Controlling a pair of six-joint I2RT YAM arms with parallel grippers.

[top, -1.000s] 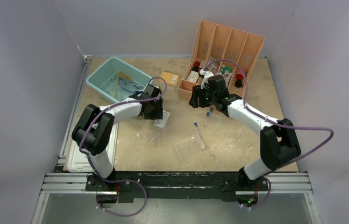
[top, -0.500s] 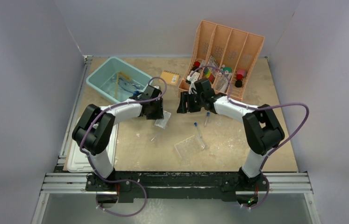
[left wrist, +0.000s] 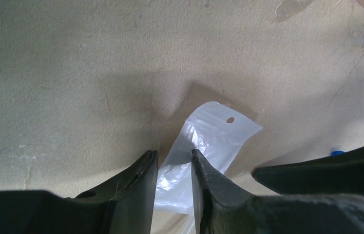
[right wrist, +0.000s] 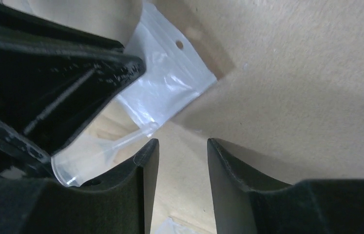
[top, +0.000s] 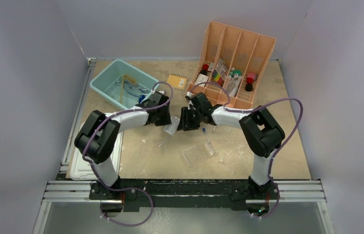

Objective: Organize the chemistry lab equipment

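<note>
The left gripper (top: 168, 120) and right gripper (top: 183, 122) stand almost tip to tip over the small clear bag (top: 171, 128) — little room between them. Just right lie 1 test tube (top: 208, 142) and the tube rack (top: 196, 154). Behind, the teal bin (top: 103, 81) and peach divider (top: 262, 48) block the way — the table (top: 141, 158) near the bases lies open.

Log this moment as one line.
left gripper astride small clear bag, grip unclear | right gripper open, empty, beside bag | test tube lying loose

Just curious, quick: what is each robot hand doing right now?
Left gripper: fingers straddle the small clear bag; grip cannot be told.
Right gripper: open, holding nothing.
</note>
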